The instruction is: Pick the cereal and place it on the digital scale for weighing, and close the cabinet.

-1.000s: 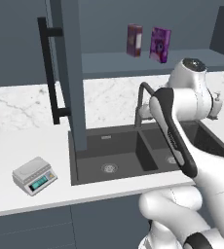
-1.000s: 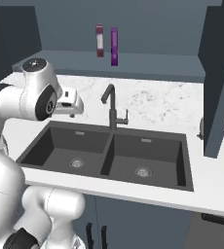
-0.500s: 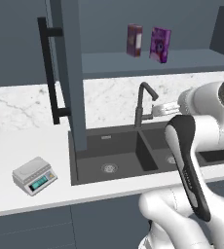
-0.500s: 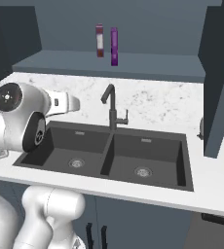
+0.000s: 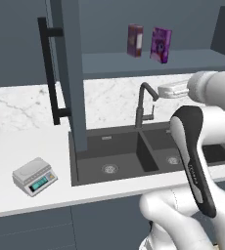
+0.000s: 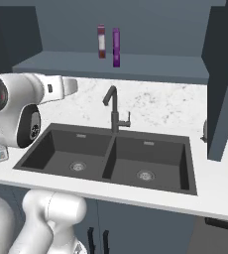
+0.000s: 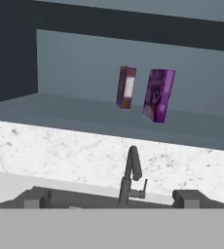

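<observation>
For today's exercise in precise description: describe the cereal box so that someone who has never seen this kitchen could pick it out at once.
Look above the sink to the open cabinet and its shelf. Two small boxes stand there upright, side by side. The cereal is the bright purple one, right of the narrower maroon box in the left base view.

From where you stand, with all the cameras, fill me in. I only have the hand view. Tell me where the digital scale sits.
Observer: The digital scale sits on the white counter, left of the sink, with nothing on its plate.
Operator: Report the cabinet doors.
Observer: The cabinet door on the left stands open, edge-on over the sink's left end, its black handle facing out.
Operator: Confirm the cereal's neighbour.
Observer: The cereal stands upright on the shelf, with a narrower maroon box just left of it, a small gap between them.
</observation>
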{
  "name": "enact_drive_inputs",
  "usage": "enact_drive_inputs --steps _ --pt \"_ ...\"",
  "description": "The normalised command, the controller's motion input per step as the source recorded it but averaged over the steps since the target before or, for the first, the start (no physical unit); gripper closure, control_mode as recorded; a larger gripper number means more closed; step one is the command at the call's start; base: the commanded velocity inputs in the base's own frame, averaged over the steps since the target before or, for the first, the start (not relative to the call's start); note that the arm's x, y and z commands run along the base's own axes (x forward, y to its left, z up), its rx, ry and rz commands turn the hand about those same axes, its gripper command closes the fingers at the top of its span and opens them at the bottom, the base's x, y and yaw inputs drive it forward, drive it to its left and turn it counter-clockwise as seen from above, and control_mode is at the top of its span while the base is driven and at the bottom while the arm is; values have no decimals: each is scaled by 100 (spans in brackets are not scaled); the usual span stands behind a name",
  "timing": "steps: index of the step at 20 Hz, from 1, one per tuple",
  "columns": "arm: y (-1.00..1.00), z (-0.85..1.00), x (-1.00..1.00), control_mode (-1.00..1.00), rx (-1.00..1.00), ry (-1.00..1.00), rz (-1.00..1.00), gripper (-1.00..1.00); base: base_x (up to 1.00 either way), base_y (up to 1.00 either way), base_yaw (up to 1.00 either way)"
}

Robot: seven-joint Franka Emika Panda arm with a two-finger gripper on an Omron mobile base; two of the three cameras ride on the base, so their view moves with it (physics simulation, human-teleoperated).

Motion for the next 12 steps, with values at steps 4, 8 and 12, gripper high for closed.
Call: enact_drive_inputs --steps 4,8,12 --pt "-18 68 -2 -100 0 0 -2 -100 0 0 0" --pt "-25 57 0 -100 0 0 -3 -100 0 0 0" --pt "-45 14 0 -100 0 -3 0 -100 0 0 0"
